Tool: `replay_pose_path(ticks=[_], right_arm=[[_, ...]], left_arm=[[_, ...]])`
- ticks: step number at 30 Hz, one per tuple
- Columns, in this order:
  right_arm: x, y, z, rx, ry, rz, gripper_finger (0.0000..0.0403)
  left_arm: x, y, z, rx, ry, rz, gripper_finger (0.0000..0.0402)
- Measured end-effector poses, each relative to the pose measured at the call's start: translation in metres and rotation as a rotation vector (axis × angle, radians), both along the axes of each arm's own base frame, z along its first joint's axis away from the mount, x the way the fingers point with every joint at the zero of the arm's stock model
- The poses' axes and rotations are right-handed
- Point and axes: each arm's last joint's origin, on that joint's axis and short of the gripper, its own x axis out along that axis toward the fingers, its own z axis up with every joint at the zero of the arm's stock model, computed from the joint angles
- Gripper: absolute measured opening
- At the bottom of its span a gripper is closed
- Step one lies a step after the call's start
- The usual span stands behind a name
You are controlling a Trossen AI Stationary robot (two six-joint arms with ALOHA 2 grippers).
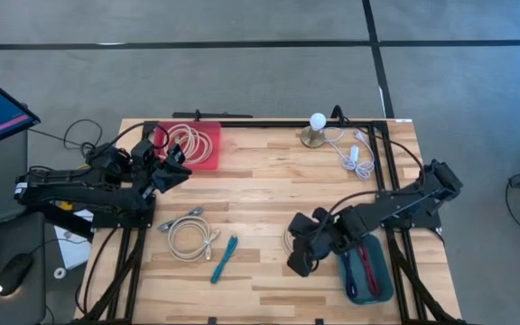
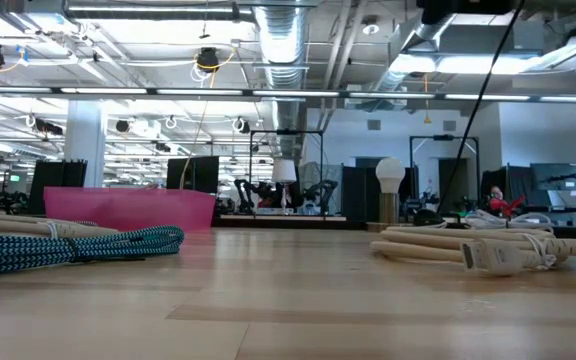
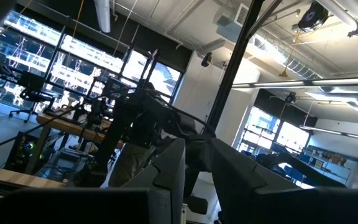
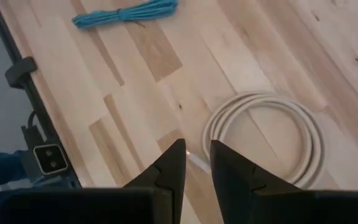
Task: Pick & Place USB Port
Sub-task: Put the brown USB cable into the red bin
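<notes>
- The right gripper (image 4: 196, 163) hangs over the wooden table (image 1: 269, 194), its fingers a narrow gap apart and holding nothing, high above a coiled cream USB cable (image 4: 272, 140).
- That cable lies beside the teal plastic tray (image 1: 382, 271).
- A bundled teal braided cable (image 1: 224, 258) lies well apart from the tray.
- The left gripper (image 1: 175, 167) waits by the red plastic bin (image 1: 208, 153), fingers nearly together and empty.
</notes>
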Motion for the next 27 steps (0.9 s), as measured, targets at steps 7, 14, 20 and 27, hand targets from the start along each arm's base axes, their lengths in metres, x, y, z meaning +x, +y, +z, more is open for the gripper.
replay_pose_path(ticks=[7, 14, 20, 27], right_arm=[[0.003, -0.010, -0.001, -0.007, 0.015, -0.032, 0.0067], [0.004, -0.025, -0.003, 0.019, 0.064, -0.178, 0.0096], [0.011, -0.030, -0.010, 0.054, 0.085, -0.218, 0.0159], [0.030, -0.022, -0.057, 0.052, 0.275, -0.221, 0.0222]], left_arm=[[0.000, 0.000, 0.000, 0.000, 0.000, 0.000, 0.0076], [0.000, 0.000, 0.000, 0.000, 0.000, 0.000, 0.0076], [0.000, 0.000, 0.000, 0.000, 0.000, 0.000, 0.0076], [0.000, 0.000, 0.000, 0.000, 0.000, 0.000, 0.0076]])
